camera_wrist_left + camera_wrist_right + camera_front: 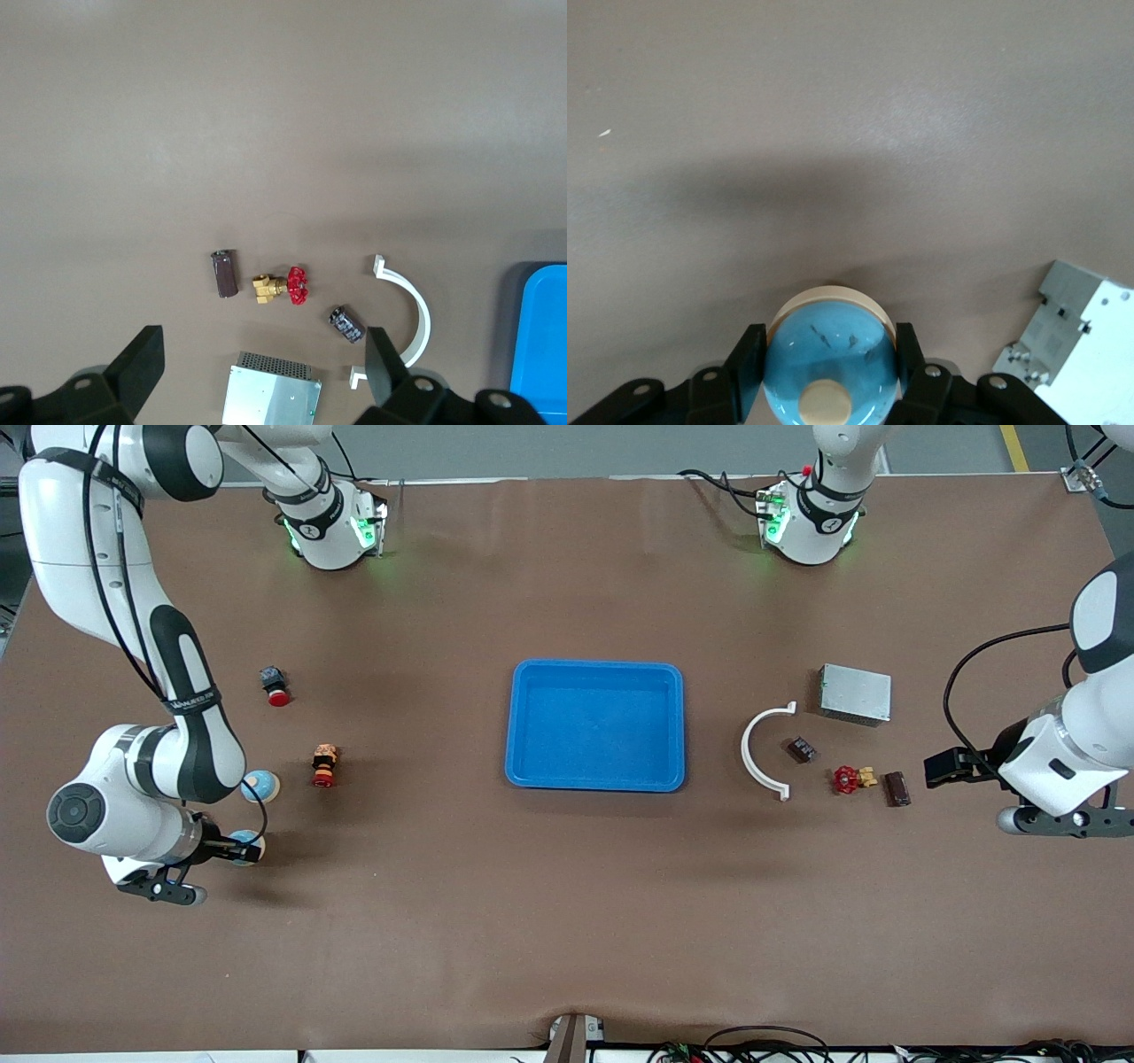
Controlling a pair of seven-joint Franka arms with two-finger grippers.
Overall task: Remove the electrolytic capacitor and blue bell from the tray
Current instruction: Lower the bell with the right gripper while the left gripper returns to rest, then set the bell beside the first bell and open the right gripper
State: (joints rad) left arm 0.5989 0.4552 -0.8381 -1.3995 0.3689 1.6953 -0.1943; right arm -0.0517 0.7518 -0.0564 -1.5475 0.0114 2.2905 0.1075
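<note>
A blue dome bell (239, 840) with a cream base sits between the fingers of my right gripper (243, 854), low at the right arm's end of the table; the right wrist view shows the bell (830, 354) clamped in the shut right gripper (830, 367). I cannot tell whether it touches the table. A second bell (260, 786) stands beside it. The capacitor (802, 749), a small dark cylinder, lies beside a white arc (762, 751). My left gripper (941, 769) hangs open and empty over the left arm's end. In the left wrist view the capacitor (346, 324) lies below the left gripper (263, 350).
A blue tray (523, 726) sits mid-table. Near the capacitor lie a red valve (847, 779), a brown block (897, 788) and a metal box (855, 693). A red button switch (276, 686) and an orange-red stack (325, 766) stand near the bells. A white device (1076, 354) lies by the held bell.
</note>
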